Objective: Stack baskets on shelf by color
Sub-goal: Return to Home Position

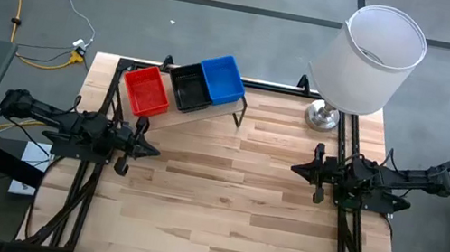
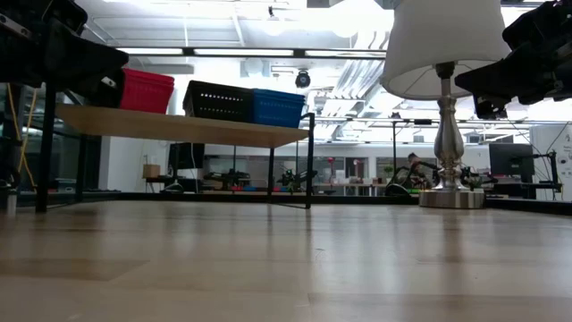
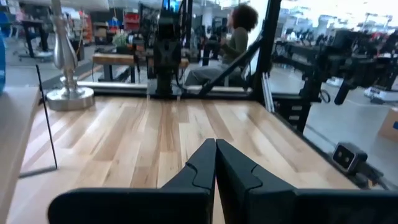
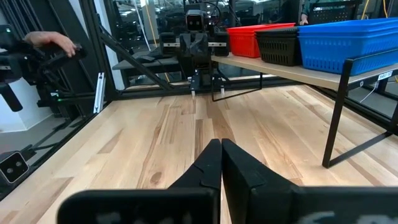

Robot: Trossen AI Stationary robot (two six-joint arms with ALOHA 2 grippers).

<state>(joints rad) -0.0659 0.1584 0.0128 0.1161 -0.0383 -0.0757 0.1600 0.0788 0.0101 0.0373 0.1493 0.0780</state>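
Note:
Three baskets stand side by side on the wooden shelf near the table's far edge: a red basket, a black basket and a blue basket. The low view shows the red basket, black basket and blue basket resting on the plank. My left gripper is shut at the table's left side, just near of the shelf's red end, touching nothing. My right gripper is shut at the right side, holding nothing.
A lamp with a white shade and a silver base stands at the far right corner. The shelf's black legs reach down to the tabletop. Bare striped wood lies between the two arms. A person sits beyond the table.

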